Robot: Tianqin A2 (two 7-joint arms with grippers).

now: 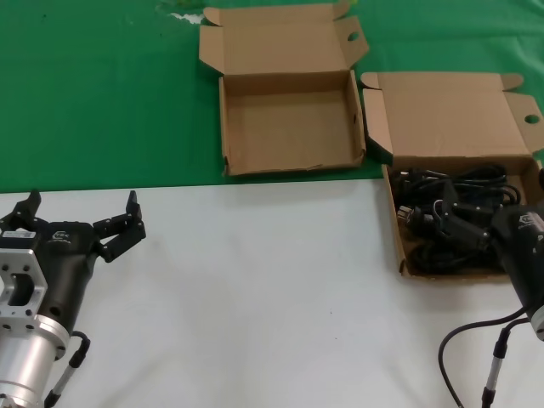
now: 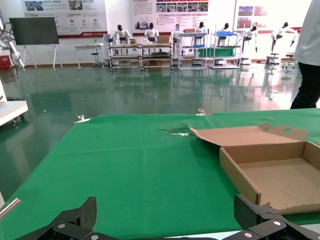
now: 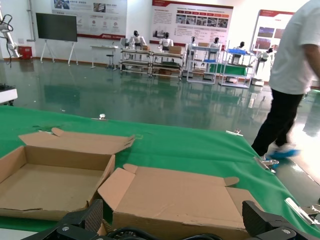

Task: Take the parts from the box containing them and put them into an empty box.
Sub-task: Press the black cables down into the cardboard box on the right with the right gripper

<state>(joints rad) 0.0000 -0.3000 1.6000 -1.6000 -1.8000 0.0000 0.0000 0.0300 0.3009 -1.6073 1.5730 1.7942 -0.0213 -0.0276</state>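
The black power cords point(image 1: 450, 223) lie coiled in the right-hand brown box point(image 1: 399, 242), whose plain lid point(image 1: 446, 115) stands open behind it. The empty box point(image 1: 289, 127), its lid edged by a folded strip, sits to its left on the green cloth. My right gripper point(image 1: 497, 217) is open and well above the cords, holding nothing. In the right wrist view its fingertips point(image 3: 95, 214) spread wide before the lid point(image 3: 175, 192), with cords point(image 3: 127, 233) below. My left gripper point(image 1: 81, 211) is open and empty at the near left, over the white table.
The table has a green cloth point(image 1: 102, 93) at the back and a white surface point(image 1: 255, 289) in front. The left wrist view shows my left gripper point(image 2: 166, 216) and the empty box point(image 2: 280, 175) off to one side. A person point(image 3: 292, 75) walks beyond the table.
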